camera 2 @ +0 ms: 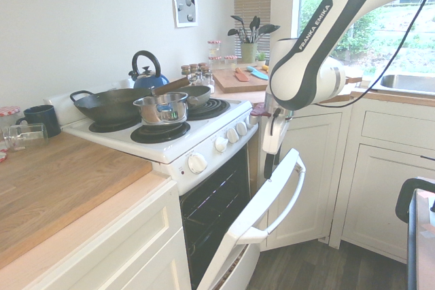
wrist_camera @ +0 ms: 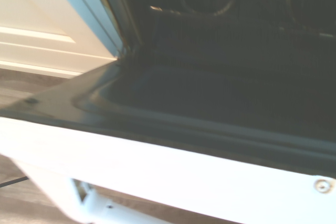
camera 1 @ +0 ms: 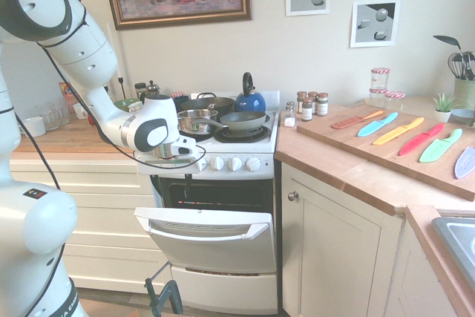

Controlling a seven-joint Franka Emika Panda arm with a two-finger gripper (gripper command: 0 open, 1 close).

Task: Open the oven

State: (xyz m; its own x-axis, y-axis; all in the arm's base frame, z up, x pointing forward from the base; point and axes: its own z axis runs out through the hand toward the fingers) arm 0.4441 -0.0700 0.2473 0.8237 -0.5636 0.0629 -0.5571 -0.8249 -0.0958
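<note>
The white arm (camera 1: 93,57) comes in from high up, bends at the elbow and slopes down to a thick, rounded wrist (camera 1: 148,125). Black trim runs along its links, and a dark cable loops loosely beside them. Below the wrist, the hand (camera 2: 269,166) points downward, its slim dark fingers at the very bottom. From here I can't make out how far apart those fingers are.

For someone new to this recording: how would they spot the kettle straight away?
Find the white cooker with its door hanging partly open. On its hob, look toward the wall, behind the grey frying pan. The kettle is the rounded blue one with a black arched handle; the pans beside it are metallic or dark.
</note>
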